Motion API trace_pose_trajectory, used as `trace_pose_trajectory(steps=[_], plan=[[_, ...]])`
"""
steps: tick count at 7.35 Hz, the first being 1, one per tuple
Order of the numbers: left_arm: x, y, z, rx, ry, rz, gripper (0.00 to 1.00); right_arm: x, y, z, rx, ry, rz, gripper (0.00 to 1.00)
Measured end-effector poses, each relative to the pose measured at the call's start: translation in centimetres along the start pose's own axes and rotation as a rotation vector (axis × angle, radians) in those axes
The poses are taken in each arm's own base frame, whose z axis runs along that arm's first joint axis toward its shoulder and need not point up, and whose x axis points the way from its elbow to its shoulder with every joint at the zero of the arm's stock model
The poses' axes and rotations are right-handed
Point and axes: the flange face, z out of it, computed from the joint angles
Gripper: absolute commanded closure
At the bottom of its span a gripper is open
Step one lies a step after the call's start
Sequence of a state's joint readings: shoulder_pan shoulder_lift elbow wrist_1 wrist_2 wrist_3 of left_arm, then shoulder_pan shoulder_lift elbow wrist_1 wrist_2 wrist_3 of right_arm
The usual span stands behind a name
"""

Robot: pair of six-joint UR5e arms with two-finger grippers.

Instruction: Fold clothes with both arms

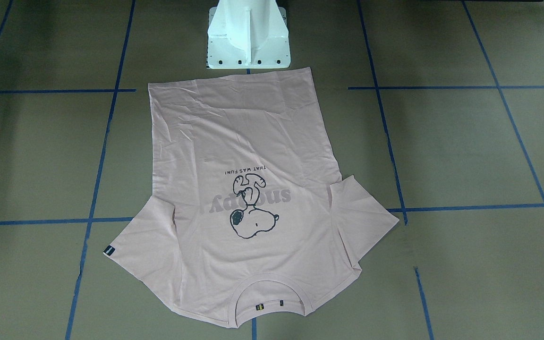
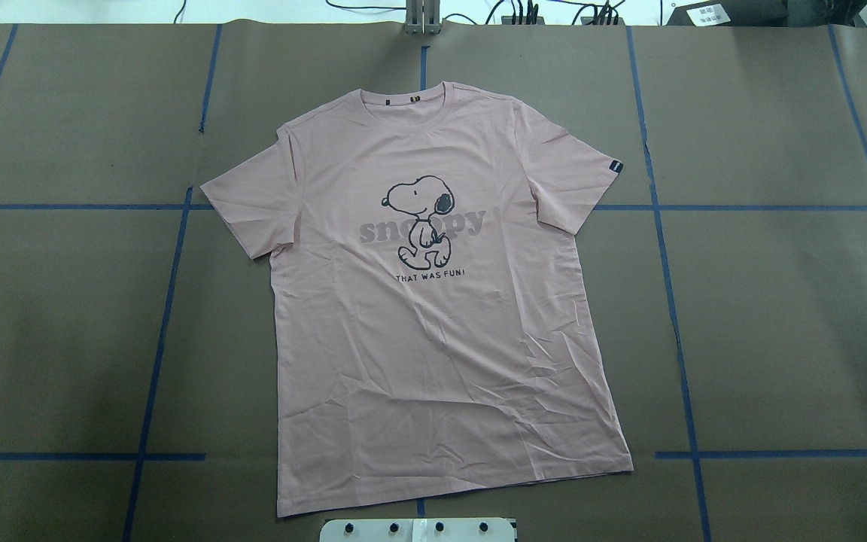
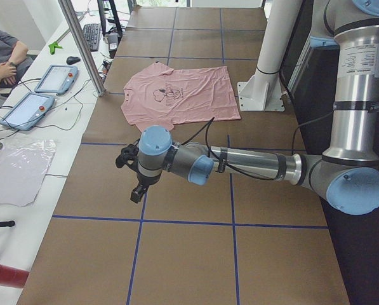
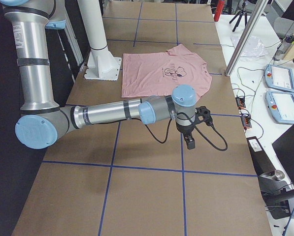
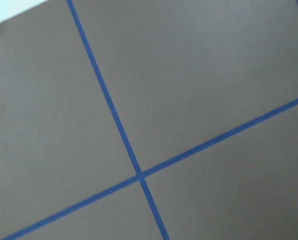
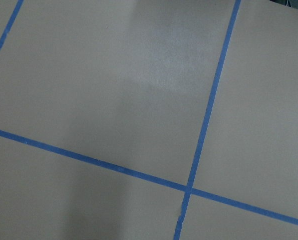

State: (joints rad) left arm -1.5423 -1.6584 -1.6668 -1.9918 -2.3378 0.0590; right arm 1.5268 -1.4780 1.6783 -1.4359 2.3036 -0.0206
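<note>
The light pink T-shirt (image 2: 433, 301) lies flat and print side up in the middle of the table, collar (image 2: 403, 94) toward the far edge in the overhead view, hem next to the white pedestal base. It also shows in the front view (image 1: 248, 189). Both sleeves are spread out. Neither arm shows in the overhead or front view. My left gripper (image 3: 136, 192) hangs over bare table well away from the shirt. My right gripper (image 4: 190, 142) hangs over bare table on the other side. I cannot tell whether either is open or shut. Both wrist views show only table.
The brown table covering (image 2: 780, 316) carries a grid of blue tape lines (image 2: 162, 331). The white pedestal base (image 1: 247, 35) stands at the robot's edge. Tablets (image 3: 27, 109), cables and a metal post (image 3: 81, 44) sit along the operators' side, where a person (image 3: 2, 54) sits.
</note>
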Motion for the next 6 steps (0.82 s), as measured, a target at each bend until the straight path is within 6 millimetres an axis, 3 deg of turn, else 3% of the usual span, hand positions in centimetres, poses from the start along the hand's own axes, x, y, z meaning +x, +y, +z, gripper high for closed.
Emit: trace_pose_trajectory(steps=[1,3,4,6], plan=[[1.0,-3.1,-1.0,0.071,0.001,0.015,0.0,-0.1,-0.6,-0.1,0.016,-0.005,0.006,0.0],[2.6,-6.2,-1.8,0.145,0.021,0.023,0.0,-0.8,-2.1,-0.5,0.075,-0.012,0.008,0.0],[3.7,-7.3,-1.2,0.156,0.038,0.045,0.0,-2.2,-4.3,-0.3,0.093,-0.024,0.03,0.0],[5.2,-8.7,0.4,0.157,0.064,0.071,0.0,-9.7,-9.6,2.2,0.102,-0.084,0.087,0.0]])
